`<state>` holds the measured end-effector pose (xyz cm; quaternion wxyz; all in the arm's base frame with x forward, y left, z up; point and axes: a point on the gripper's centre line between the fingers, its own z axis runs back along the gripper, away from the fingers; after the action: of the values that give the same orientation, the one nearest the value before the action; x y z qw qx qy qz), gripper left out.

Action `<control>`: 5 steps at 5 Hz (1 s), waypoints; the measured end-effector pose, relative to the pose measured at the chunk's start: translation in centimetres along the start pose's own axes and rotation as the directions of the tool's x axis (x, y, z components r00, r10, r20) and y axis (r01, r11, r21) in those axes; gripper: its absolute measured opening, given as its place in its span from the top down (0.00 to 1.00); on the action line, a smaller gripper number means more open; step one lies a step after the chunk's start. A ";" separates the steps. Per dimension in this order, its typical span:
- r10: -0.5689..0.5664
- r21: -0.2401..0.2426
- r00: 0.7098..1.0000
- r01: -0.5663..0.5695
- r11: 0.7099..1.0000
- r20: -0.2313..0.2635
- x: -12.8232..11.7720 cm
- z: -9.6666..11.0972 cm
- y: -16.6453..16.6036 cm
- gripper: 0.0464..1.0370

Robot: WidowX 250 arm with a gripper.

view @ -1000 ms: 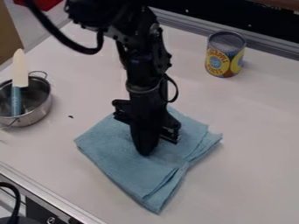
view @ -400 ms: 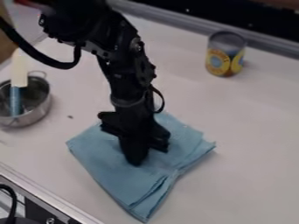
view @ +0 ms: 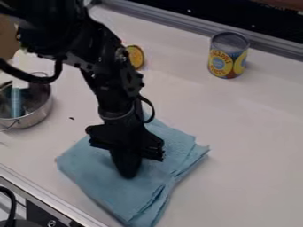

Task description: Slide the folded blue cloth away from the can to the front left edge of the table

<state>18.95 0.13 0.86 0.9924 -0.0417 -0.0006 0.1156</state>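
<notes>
While jaws (view: 127, 174) point down left of centre in lower half of frame, we see folded blue cloth (view: 130, 197) directly beneath, spreading to both sides; whether jaws are apart or together, we cannot tell.

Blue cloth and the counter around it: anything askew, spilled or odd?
Nothing looks spilled. The cloth, under the pincer, is folded unevenly: its layers fan apart along the right edge instead of lining up. A small dark speck stands out on the pale counter near the pot, too small to identify.
</notes>
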 end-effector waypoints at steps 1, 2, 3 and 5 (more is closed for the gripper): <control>0.105 0.010 0.994 -0.104 0.994 -0.026 -0.4 0.0 -0.2 0.99; 0.165 0.020 0.986 -0.165 0.986 -0.002 -0.6 0.0 -0.6 0.99; 0.224 0.044 0.974 -0.225 0.973 0.016 -0.2 -0.2 -0.4 0.99; 0.245 0.049 0.968 -0.247 0.968 0.042 0.8 -0.2 0.0 0.99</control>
<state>19.73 0.33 0.63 0.9709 -0.0128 -0.0100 0.2387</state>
